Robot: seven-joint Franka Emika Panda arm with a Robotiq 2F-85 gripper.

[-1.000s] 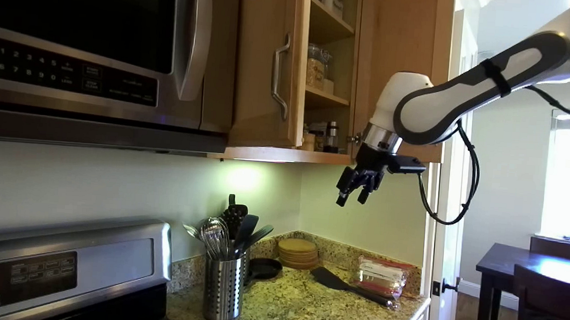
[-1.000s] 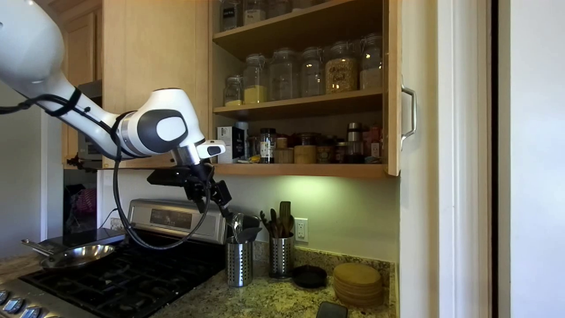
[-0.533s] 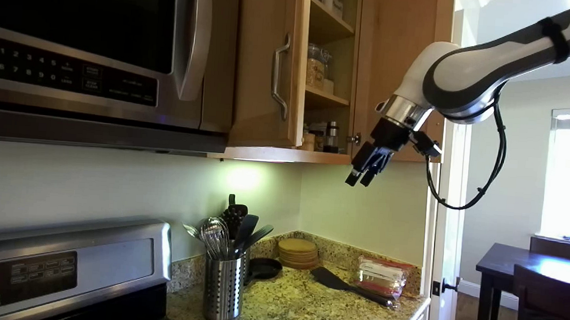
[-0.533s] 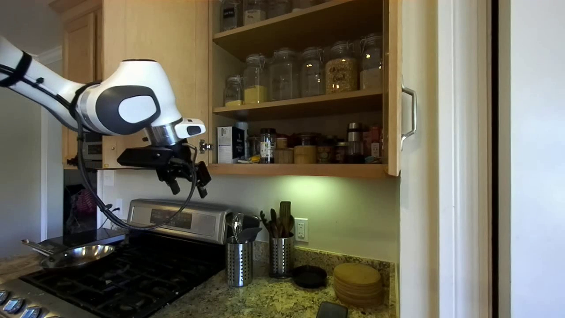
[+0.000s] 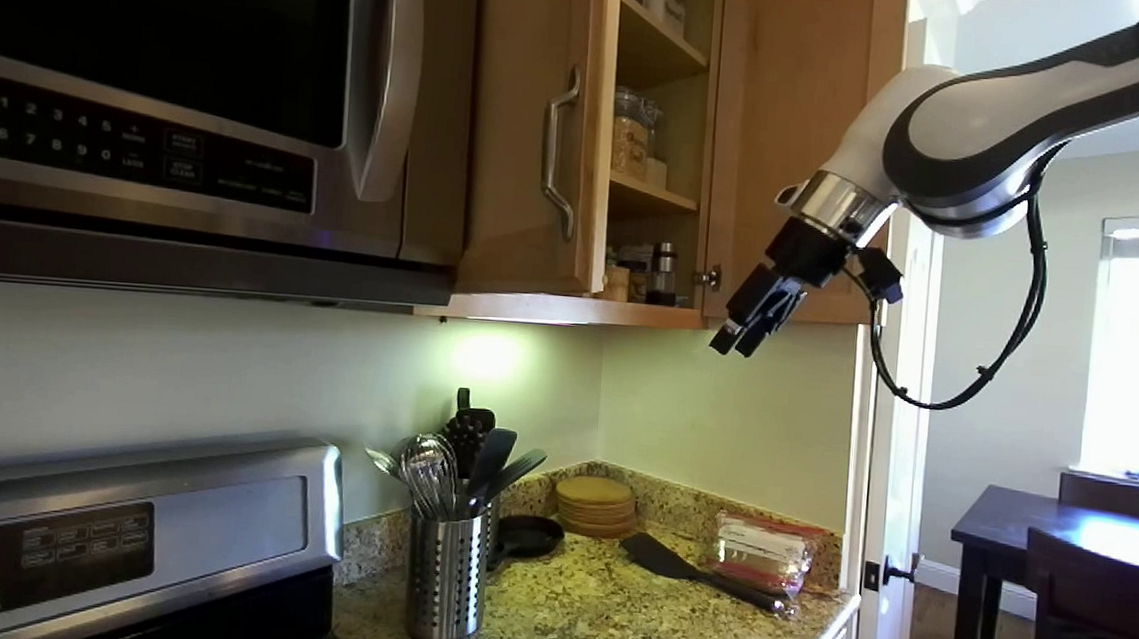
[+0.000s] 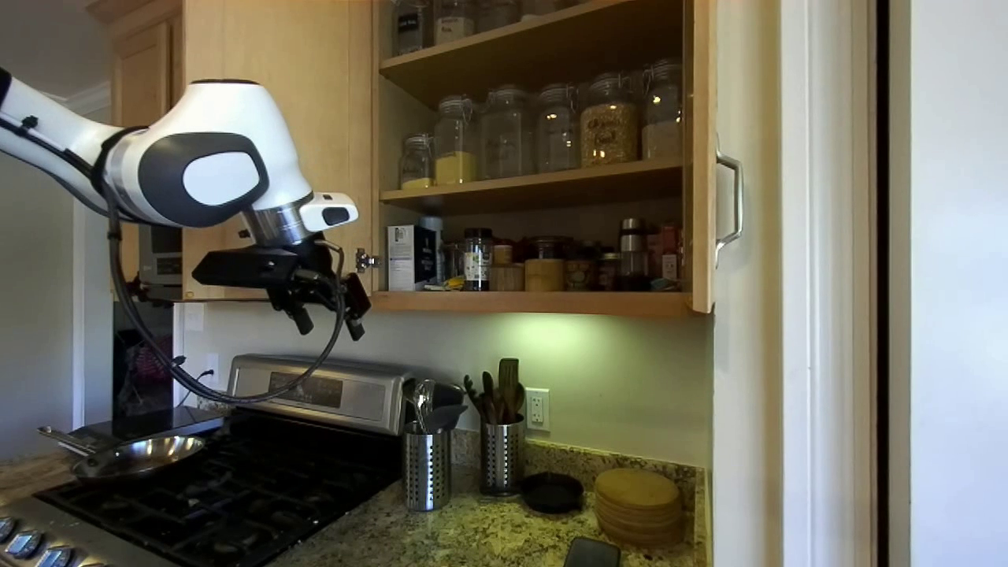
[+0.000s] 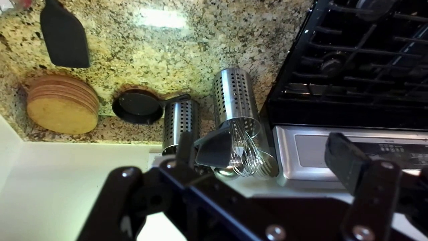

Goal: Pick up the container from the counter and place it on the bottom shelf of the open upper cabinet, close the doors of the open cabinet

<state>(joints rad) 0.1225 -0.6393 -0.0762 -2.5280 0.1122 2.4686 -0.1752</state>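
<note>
Container [image 6: 477,261], slim, dark-capped, pale-labelled, taken to be the one meant: stood upright on the bottom shelf [image 6: 535,303] of the upper cabinet [image 5: 685,132], well apart from the pincer [image 6: 329,324], to its right and higher than its tips in an exterior view. Pincer: released, jaws spread wide, nothing between them. Counter [image 7: 143,57]: well below the pincer, bearing in the wrist view a spatula [image 7: 65,40], a small pan [image 7: 138,105] and a stack of round boards [image 7: 63,107]. Progress, as judged: picking up and placing appeared done; closing was wholly left to do, since both doors [image 6: 327,87] stood open, their panels reaching above the pincer. Differences from one second before: pincer had risen in both exterior views and shifted away from the shelf; a hinge [image 6: 366,260] above the pincer, hidden then by the arm [image 6: 209,173], showed plainly; a carton [image 6: 412,258] to the pincer's upper right, partly covered then, showed whole. Container and doors: unmoved over that span.
</note>
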